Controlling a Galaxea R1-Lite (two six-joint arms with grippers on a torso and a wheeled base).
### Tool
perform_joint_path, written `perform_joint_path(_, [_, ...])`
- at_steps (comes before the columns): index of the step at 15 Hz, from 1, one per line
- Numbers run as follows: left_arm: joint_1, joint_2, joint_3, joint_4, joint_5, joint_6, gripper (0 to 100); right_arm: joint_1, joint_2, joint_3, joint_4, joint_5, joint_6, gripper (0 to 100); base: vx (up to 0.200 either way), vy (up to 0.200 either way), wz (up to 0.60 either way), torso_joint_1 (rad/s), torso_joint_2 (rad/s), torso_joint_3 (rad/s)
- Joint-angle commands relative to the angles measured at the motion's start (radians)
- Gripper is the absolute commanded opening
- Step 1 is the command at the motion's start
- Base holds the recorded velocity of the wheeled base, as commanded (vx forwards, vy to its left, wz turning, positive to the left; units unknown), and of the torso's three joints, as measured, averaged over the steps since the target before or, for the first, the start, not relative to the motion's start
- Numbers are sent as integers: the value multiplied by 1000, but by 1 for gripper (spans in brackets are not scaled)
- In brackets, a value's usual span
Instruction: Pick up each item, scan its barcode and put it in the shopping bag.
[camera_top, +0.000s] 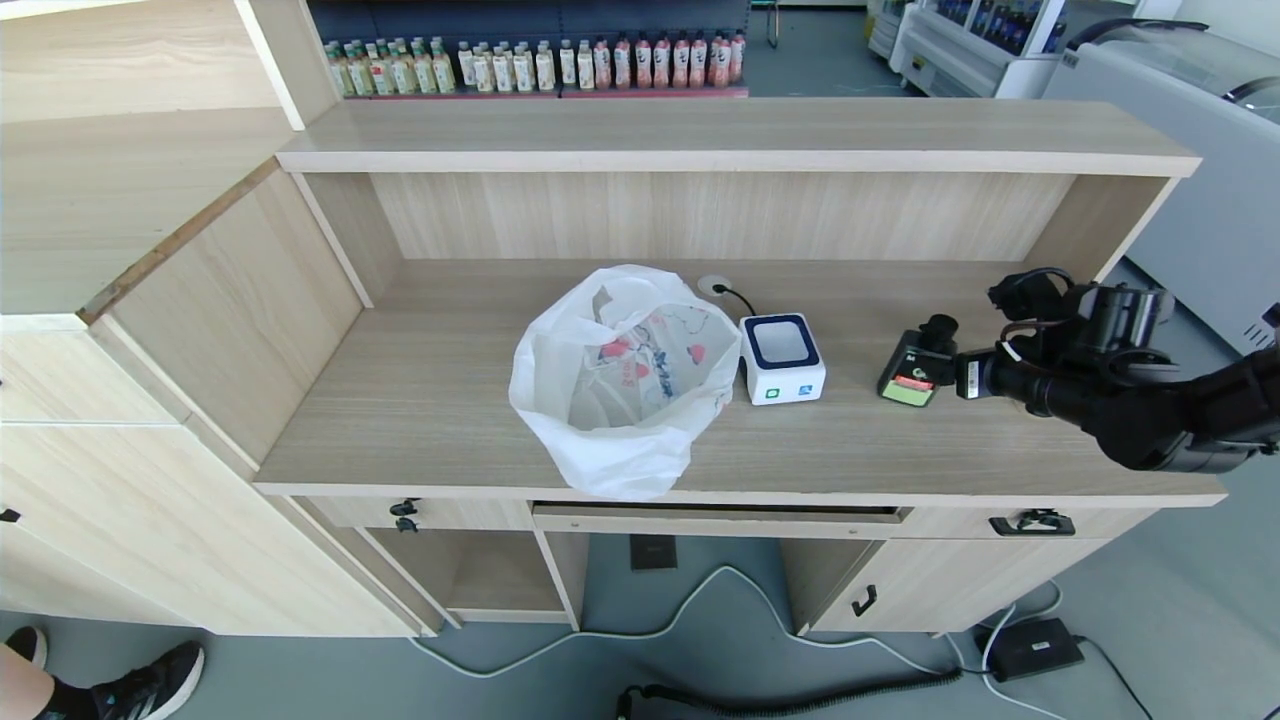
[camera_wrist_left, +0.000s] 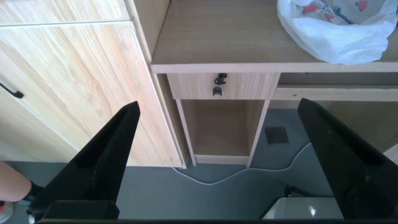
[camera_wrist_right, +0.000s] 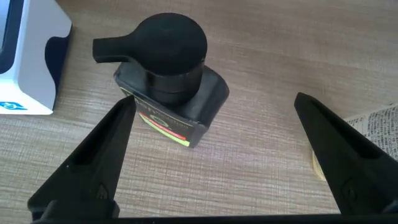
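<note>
While the right claw (camera_wrist_right: 212, 99) gapes, a bottle (camera_wrist_right: 168, 68) stands close.

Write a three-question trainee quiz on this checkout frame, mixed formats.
1. What stands between the bag and the bottle?
2. The right jaws are: A) shut on the bottle; B) open, close to the bottle; C) inside the bag.
3. True or false: the bottle is already in the bag.
Key: 1. the scanner; 2. B; 3. false.
</note>
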Motion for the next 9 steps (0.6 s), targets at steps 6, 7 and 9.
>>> perform_joint_path(6, [0, 0, 0, 0, 0, 0, 100, 30, 58, -62, 0, 7, 3, 100, 0, 0, 0, 0, 0, 0])
perform_joint_path(7, [0, 0, 0, 0, 0, 0, 100, 35, 63, -64, -2, 19, 6, 100, 0, 0, 0, 0, 0, 0])
perform_joint_path(9, [0, 0, 0, 0, 0, 0, 100, 38, 79, -88, -2, 95, 20, 100, 0, 0, 0, 0, 0, 0])
